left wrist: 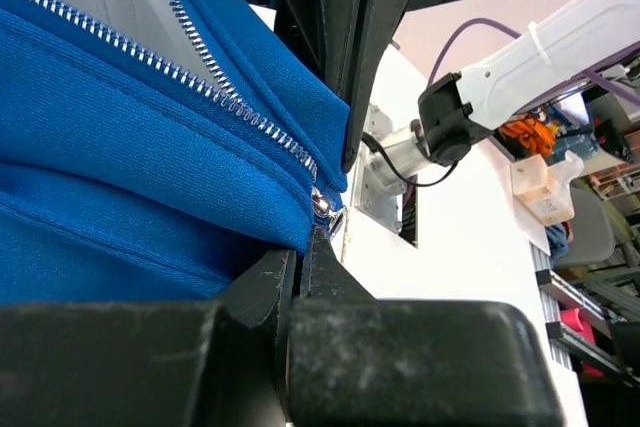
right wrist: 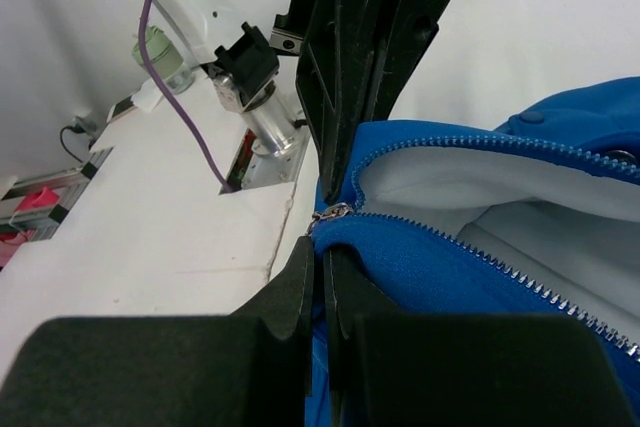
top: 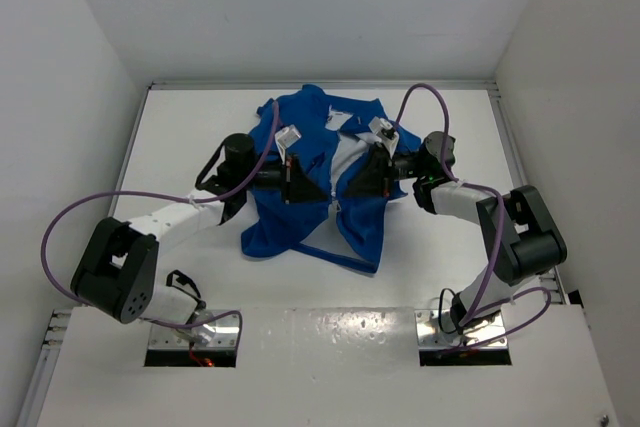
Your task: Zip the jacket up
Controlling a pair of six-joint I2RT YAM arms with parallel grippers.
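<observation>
The royal blue jacket (top: 315, 192) lies open on the white table, its white lining showing down the middle. My left gripper (top: 300, 184) is shut on the jacket's left front edge. In the left wrist view the gripper (left wrist: 300, 249) pinches blue fabric just below the silver zipper slider (left wrist: 322, 205), with zipper teeth (left wrist: 200, 82) running up to the left. My right gripper (top: 362, 178) is shut on the right front edge. In the right wrist view the gripper (right wrist: 325, 252) pinches blue fabric right under the slider (right wrist: 335, 213). The two grippers face each other closely across the zipper.
The white table (top: 200, 137) has walls at the left, back and right. A loose blue hem strip (top: 330, 255) trails at the jacket's near edge. Purple cables (top: 120, 197) loop over both arms. Both arm bases (top: 195, 332) sit at the near edge.
</observation>
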